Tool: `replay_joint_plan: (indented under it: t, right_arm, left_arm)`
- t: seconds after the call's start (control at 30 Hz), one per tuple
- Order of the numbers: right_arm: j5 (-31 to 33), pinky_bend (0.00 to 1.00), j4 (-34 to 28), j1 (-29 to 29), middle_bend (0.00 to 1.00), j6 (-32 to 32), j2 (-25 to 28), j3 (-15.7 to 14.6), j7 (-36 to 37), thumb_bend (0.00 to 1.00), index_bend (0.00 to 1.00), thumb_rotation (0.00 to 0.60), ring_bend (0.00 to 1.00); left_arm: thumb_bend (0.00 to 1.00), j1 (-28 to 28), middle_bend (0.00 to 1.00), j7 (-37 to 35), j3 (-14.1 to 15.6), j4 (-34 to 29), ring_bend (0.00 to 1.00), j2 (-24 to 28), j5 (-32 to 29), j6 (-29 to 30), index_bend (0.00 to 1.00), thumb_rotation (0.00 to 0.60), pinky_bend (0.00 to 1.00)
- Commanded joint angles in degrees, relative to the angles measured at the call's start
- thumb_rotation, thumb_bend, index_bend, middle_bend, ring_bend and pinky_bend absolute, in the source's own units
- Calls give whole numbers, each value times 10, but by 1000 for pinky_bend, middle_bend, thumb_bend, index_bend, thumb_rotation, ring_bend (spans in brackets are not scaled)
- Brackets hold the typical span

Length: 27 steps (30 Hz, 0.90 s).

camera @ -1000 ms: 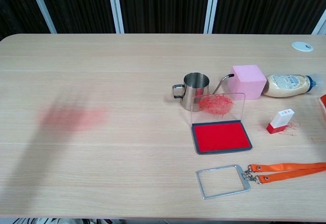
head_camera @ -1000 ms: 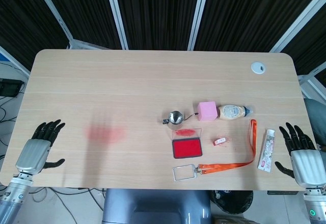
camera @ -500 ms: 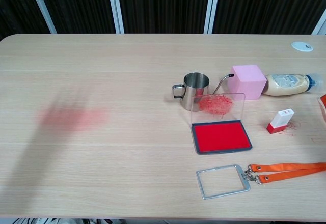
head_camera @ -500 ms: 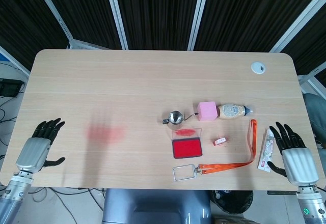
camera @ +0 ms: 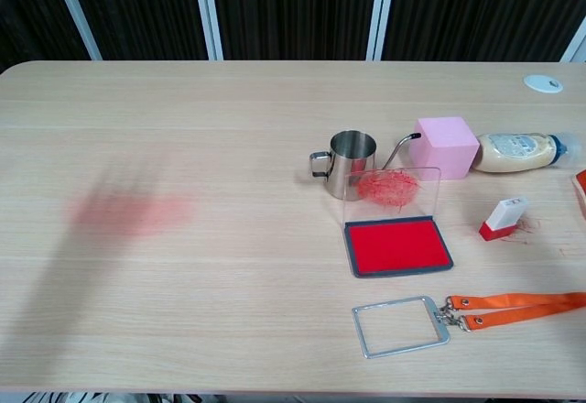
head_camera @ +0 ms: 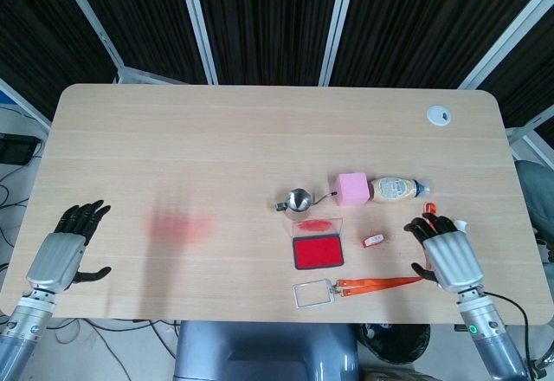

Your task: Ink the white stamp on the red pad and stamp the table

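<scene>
The white stamp (head_camera: 374, 241) (camera: 504, 217) with a red base stands upright on the table, just right of the red ink pad (head_camera: 317, 252) (camera: 397, 245). The pad's clear lid stands open behind it, smeared with red. My right hand (head_camera: 447, 253) hovers over the table a short way right of the stamp, fingers spread, holding nothing. At the table's front left corner my left hand (head_camera: 65, 247) is open and empty. Neither hand shows in the chest view.
A steel cup (camera: 351, 162), a pink cube (camera: 443, 146) and a sauce bottle (camera: 520, 151) stand behind the pad. An orange lanyard (camera: 513, 304) with a badge frame (camera: 399, 326) lies in front. A red ink smudge (head_camera: 180, 225) marks the table at left.
My right hand has moved left from the table's right edge over the lanyard, toward the stamp. The left hand has stayed put.
</scene>
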Motion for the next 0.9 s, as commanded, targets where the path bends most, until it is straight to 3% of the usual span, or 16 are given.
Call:
replay_joint_plan:
  t: [0.03,0.4,0.9]
  right_arm:
    - [20,297,12,25,362,-36,-31,7,-27,254,407,600,258]
    - [74,297,59,62,378,-89,-115,21,-69,277,425,600,266]
    - [122,297,127,79,403,-112,-166,27,-72,308,467,600,279]
  left_arm:
    - [13,0,0,-3,0,-1,0,1,-2,-1,0,600,0]
    - [14,-3,0,-12,-1,-6,0,6,-9,-10,0,600,0]
    - [14,-6,0,-17,-1,-10,0,10,-18,-19,0,600,0]
